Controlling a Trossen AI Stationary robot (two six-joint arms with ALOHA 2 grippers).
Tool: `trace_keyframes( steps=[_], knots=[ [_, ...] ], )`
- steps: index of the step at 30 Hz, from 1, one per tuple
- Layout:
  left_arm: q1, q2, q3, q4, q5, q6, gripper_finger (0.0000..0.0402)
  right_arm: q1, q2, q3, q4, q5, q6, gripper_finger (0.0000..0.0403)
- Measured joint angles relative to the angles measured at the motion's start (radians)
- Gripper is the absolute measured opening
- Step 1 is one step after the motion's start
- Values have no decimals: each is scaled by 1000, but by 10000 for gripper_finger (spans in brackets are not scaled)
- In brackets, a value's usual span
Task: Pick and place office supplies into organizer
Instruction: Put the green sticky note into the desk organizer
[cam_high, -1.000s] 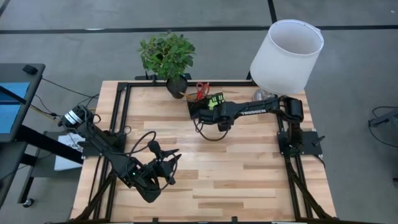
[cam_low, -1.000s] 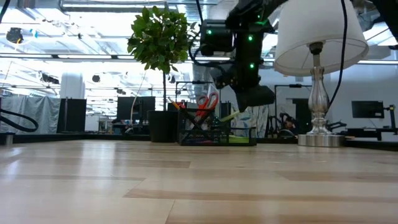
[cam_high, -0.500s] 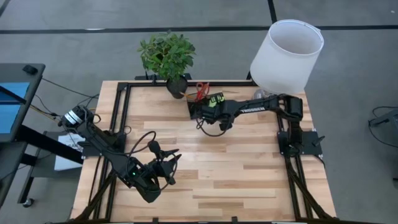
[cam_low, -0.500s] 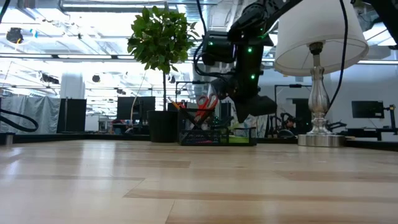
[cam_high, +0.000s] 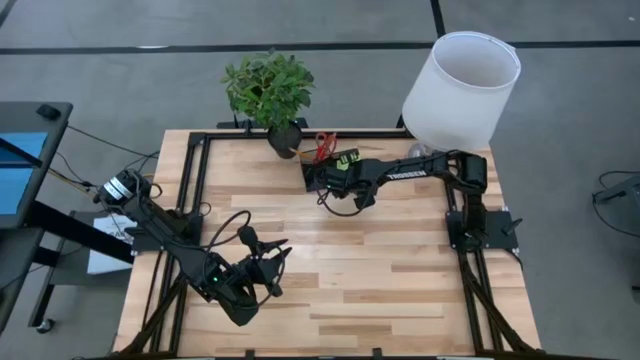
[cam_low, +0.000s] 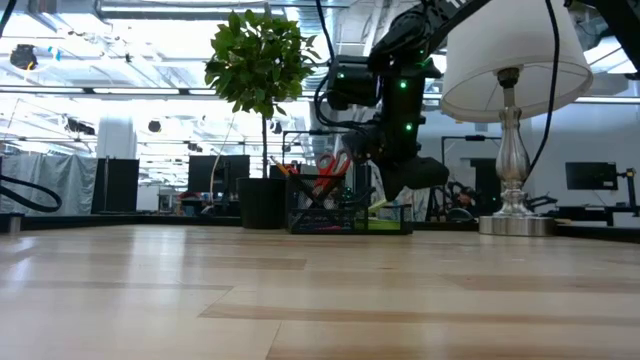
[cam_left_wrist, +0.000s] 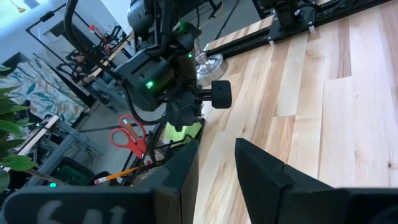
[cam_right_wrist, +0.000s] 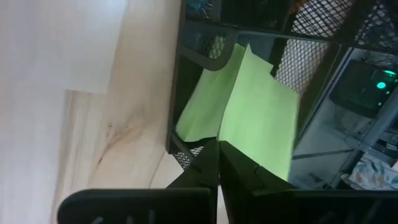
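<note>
Sticky-note pad (cam_right_wrist: 258, 112): thin lime-green square, pinched by right fingers (cam_right_wrist: 217, 163) over black wire-mesh organizer (cam_right_wrist: 323, 43); left fingers (cam_left_wrist: 214, 171) parted, holding nothing.

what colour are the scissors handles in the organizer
Red; the scissors show best in the left wrist view.

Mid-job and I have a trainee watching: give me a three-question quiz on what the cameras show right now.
1. True or false: the right pincer is shut on a lime-green sticky-note pad at the organizer.
2. Which item stands upright in the organizer beside the plant pot? A. red-handled scissors B. a stapler C. a ruler
3. Fill in: the left pincer waits over the table's ____ left part, holding nothing.

Key:
1. True. The wrist view shows the fingers closed on the pad's edge, at the mesh wall.
2. A.
3. Near; it is far from the organizer.
</note>
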Motion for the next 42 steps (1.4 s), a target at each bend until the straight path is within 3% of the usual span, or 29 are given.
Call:
trace_keyframes(
  steps=[13, 28, 42],
  knots=[
    [0, 0, 0, 0, -1, 1, 98, -2, 0, 0, 9, -63, 0, 7],
    [0, 0, 0, 0, -1, 2, 98, -23, 0, 0, 20, -44, 28, 142],
    [0, 0, 0, 0, -1, 2, 98, -14, 0, 2, 19, 62, 8, 221]
  ],
)
